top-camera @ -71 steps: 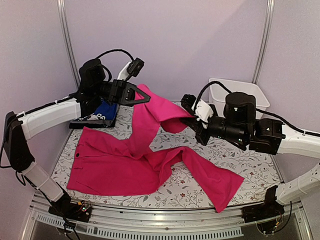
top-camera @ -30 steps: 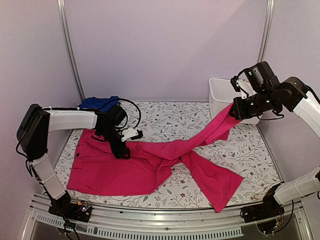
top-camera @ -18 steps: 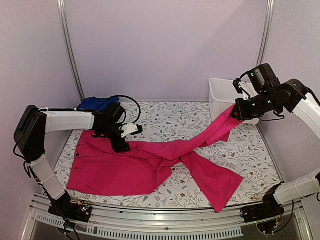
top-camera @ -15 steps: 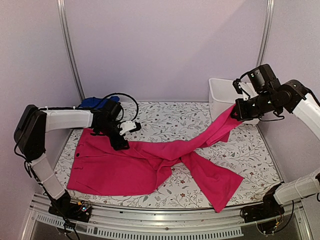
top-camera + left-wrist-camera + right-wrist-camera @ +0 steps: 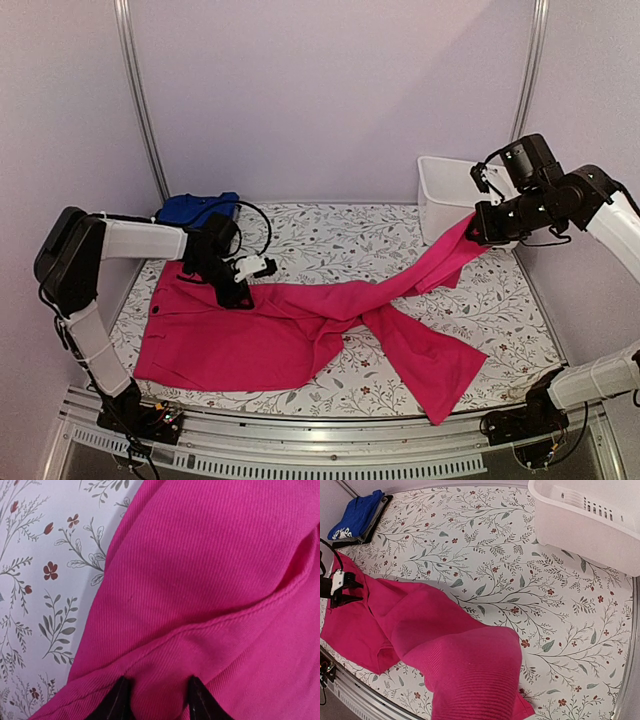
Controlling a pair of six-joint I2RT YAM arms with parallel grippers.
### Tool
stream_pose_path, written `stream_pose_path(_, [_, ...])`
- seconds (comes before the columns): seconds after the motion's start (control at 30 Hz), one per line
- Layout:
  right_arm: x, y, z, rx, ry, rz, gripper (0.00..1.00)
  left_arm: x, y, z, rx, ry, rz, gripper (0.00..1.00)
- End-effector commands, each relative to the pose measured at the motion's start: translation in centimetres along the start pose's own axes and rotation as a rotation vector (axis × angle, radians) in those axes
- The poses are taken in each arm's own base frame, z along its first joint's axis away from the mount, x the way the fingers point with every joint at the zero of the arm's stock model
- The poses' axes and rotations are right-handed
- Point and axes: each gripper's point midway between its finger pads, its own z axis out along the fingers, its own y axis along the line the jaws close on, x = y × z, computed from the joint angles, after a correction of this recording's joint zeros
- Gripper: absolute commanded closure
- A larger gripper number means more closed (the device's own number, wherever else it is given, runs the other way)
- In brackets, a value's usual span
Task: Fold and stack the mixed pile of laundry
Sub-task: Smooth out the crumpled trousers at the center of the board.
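The pink pants (image 5: 250,335) lie on the flowery table cover (image 5: 340,240). The top part, with its button, is flat on the left side near the front. One leg runs to the front right and its end hangs a bit over the table edge. The other leg goes across the first one and rises up to the right.

The left gripper (image 5: 238,293) is low on the pants, near the top part. In the left wrist view its two dark fingertips (image 5: 117,702) are at the cloth, still closing, with a bump of pink pants (image 5: 210,580) between them.

The right gripper (image 5: 476,228) is up in the air, just in front of the white bin (image 5: 440,185). It holds the end of the raised leg, which hangs from it in a tight line. The right wrist view shows pink cloth (image 5: 470,675) bunched close under the camera, but not the fingers.

A blue cloth (image 5: 195,208) with white print sits folded in the far left corner, apart from the pants.
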Motion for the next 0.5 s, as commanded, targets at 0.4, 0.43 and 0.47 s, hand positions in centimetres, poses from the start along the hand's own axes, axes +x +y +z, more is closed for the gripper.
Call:
stream_pose_path(0.4, [2.3,-3.3,-1.0,0.09,0.022,0.066,1.0,-3.2,3.7,-9.2,-0.18,-0.23,-0.095,1.0])
stream_pose_path(0.43, [2.8,-3.9,-1.1,0.113,0.033,0.083,1.0,-3.4,3.9,-9.8,-0.18,-0.257,-0.115,1.0])
stream_pose_path(0.47, [3.2,-4.5,-1.1,0.134,0.046,0.113,1.0,-3.4,4.0,-10.5,-0.181,-0.28,-0.14,1.0])
